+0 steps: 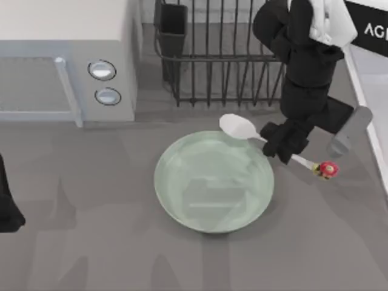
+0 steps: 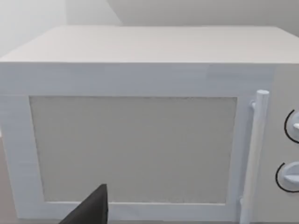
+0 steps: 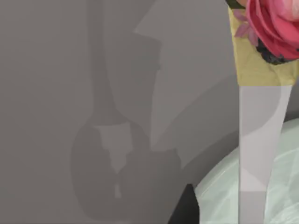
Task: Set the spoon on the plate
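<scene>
The right gripper (image 1: 286, 147) hangs over the worktop (image 1: 91, 242) just off the plate's right rim, its dark fingers (image 1: 280, 140) closed around the handle of the spoon (image 1: 242, 128). The spoon lies roughly level and slanted: its white oval bowl reaches out over the upper right edge of the plate (image 1: 212, 182), while the handle runs down and to the right, ending in a small red ornament (image 1: 326, 169) that sticks out past the gripper. Whether the bowl touches the rim I cannot tell.

The plate, pale mint green and glossy, sits near the middle of the worktop. In the right wrist view the slim handle (image 3: 256, 140) and the red, flower-like ornament (image 3: 273, 25) sit close to the lens, with an arc of the plate (image 3: 219, 200) beneath and the spoon's shadow on the grey surface.

Behind the plate stands a dark wire rack (image 1: 212, 54), and to the upper left a white microwave (image 1: 60, 60) with two round knobs (image 1: 102, 70). The left arm (image 1: 7, 206) waits at the far left edge; its wrist view faces the microwave door (image 2: 133, 149), and I cannot tell how its fingers stand.
</scene>
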Available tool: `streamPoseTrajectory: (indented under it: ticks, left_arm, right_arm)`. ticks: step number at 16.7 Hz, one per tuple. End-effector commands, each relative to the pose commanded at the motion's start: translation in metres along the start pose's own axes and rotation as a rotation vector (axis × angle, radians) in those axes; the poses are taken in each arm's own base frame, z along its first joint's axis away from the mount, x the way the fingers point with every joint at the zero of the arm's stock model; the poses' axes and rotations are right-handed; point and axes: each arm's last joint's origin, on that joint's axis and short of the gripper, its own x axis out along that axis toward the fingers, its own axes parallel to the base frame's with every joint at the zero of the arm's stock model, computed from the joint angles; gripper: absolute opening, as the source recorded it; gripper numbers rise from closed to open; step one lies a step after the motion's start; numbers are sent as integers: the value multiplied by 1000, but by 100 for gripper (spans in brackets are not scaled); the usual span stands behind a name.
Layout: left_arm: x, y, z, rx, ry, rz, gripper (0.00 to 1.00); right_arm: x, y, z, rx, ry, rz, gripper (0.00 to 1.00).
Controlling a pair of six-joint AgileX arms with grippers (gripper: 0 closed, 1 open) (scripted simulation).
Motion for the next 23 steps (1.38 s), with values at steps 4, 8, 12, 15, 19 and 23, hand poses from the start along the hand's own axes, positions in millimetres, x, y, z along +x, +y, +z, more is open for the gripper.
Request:
streamPoseTrajectory:
  ticks: [4,8,12,15,19,23]
  left_arm:
    - [0,0,0,0,0,0,100]
    - [0,0,0,0,0,0,100]
    - [0,0,0,0,0,0,100]
    - [0,0,0,0,0,0,100]
    - [0,0,0,0,0,0,100]
    - [0,0,0,0,0,0,100]
  right_arm:
    - [7,-47,-49,-431,35,37,0]
    - [10,-75,-70,-636,56,65,0]
    - [10,-77,-71,-647,57,67,0]
    - [8,-75,-70,-639,57,67,0]
    - [0,-69,-63,-622,43,77,0]
    - [-14,-61,-50,-585,27,92,0]
